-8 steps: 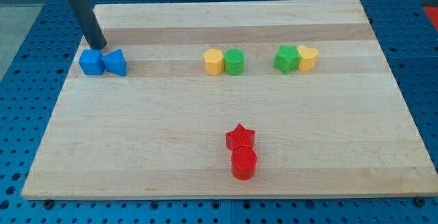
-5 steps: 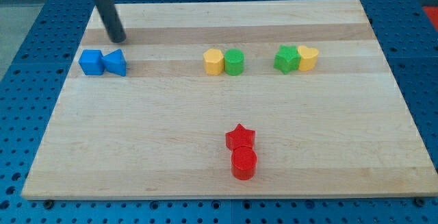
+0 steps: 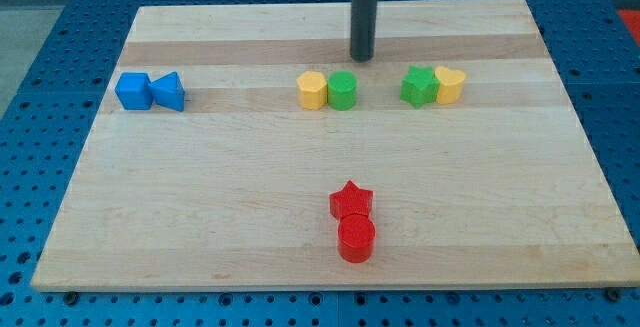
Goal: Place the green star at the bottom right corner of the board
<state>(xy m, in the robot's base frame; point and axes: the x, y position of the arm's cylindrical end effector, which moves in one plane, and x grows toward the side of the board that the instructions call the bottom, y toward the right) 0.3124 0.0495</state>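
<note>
The green star [image 3: 418, 85] sits on the wooden board [image 3: 250, 187] at the upper right, touching a yellow heart-shaped block [image 3: 450, 84] on its right. My tip [image 3: 361, 57] is on the board near the top middle, up and to the left of the green star and just above a green cylinder [image 3: 343, 91]. It touches no block.
A yellow block [image 3: 313, 90] touches the green cylinder's left side. A blue block [image 3: 132, 91] and a blue triangular block [image 3: 168, 91] sit together at the upper left. A red star [image 3: 351, 200] and a red cylinder [image 3: 356, 238] sit at the bottom middle.
My tip has swept right along the top of the board, from beside the blue blocks to above the green cylinder. No block has moved.
</note>
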